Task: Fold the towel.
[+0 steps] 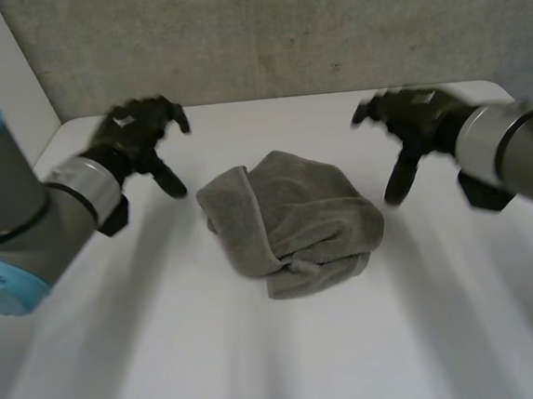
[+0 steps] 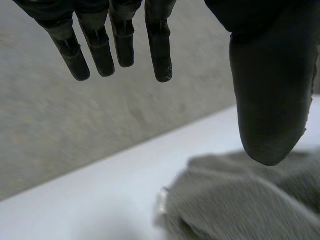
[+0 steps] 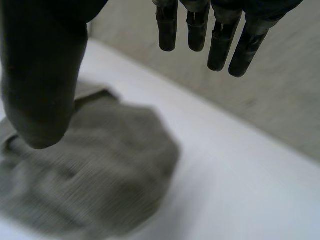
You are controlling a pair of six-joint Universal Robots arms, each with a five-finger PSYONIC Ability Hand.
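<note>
Where the towel (image 1: 296, 217) bunches, inner folds hidden, left robot hand (image 1: 132, 134) splayed.

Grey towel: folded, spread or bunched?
Bunched, not spread: the grey terry towel sits as a compact lump with overlapping layers on the white table. Left hand and right hand open, apart from it.

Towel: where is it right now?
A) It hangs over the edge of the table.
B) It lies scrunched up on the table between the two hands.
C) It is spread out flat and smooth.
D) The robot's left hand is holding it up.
B: the grey towel sits in a crumpled heap on the white table, with the left hand and the right hand open on either side, neither one touching it.
</note>
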